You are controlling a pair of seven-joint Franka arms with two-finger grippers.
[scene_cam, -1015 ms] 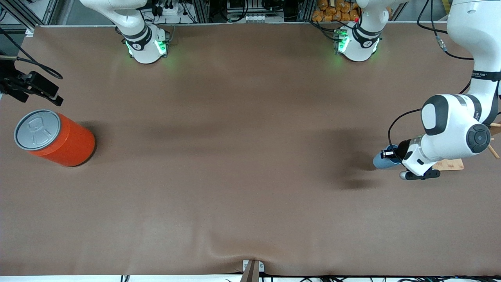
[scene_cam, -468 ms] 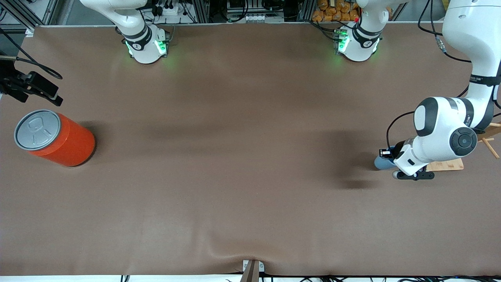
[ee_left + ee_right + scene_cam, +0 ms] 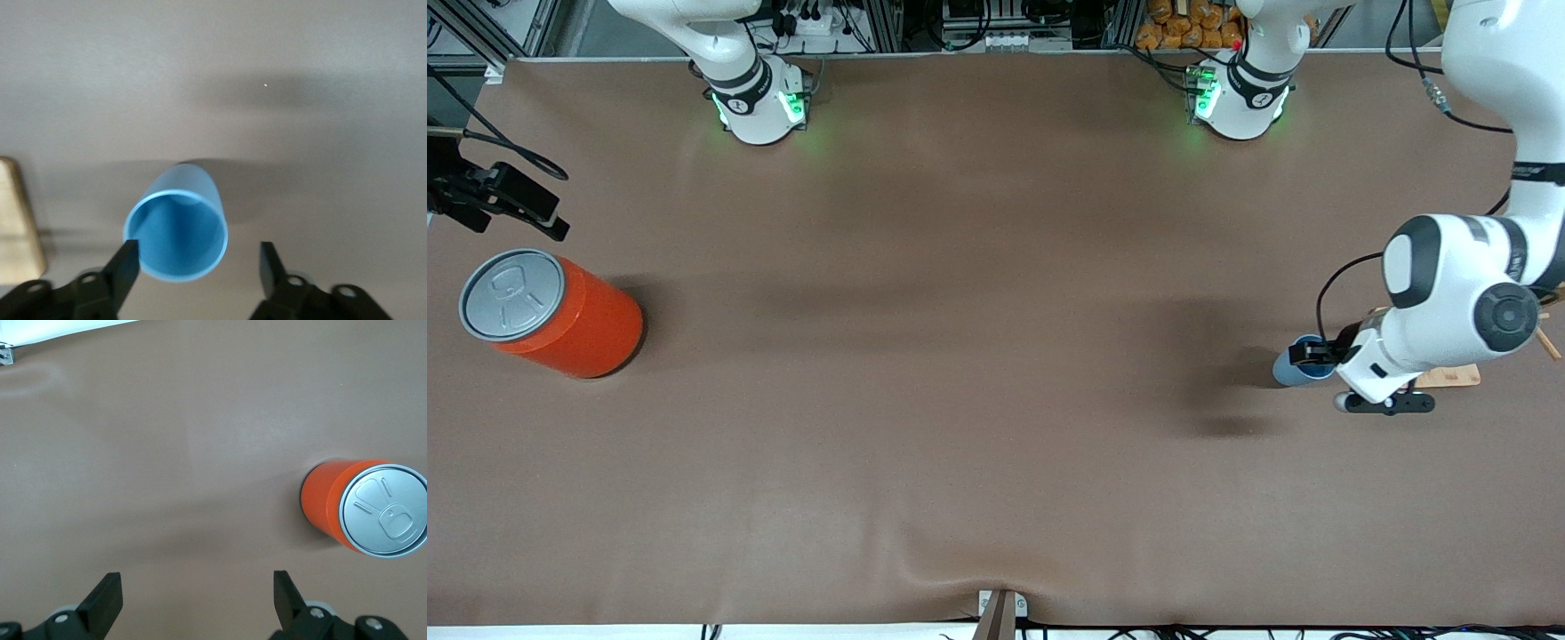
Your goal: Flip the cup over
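Observation:
The small light-blue cup stands mouth up on the brown table near the left arm's end. In the left wrist view the cup shows its darker blue inside. My left gripper is open and low around the cup's rim. One finger is right at the rim; the other finger stands apart from it. My right gripper is open and empty over the table at the right arm's end, beside the orange can.
A large orange can with a grey lid stands at the right arm's end, also in the right wrist view. A wooden stand lies close beside the cup, under the left arm; its edge shows in the left wrist view.
The left arm's wrist swung a little toward the table's middle, then back. The cup stays in about the same place. The right arm has not moved.

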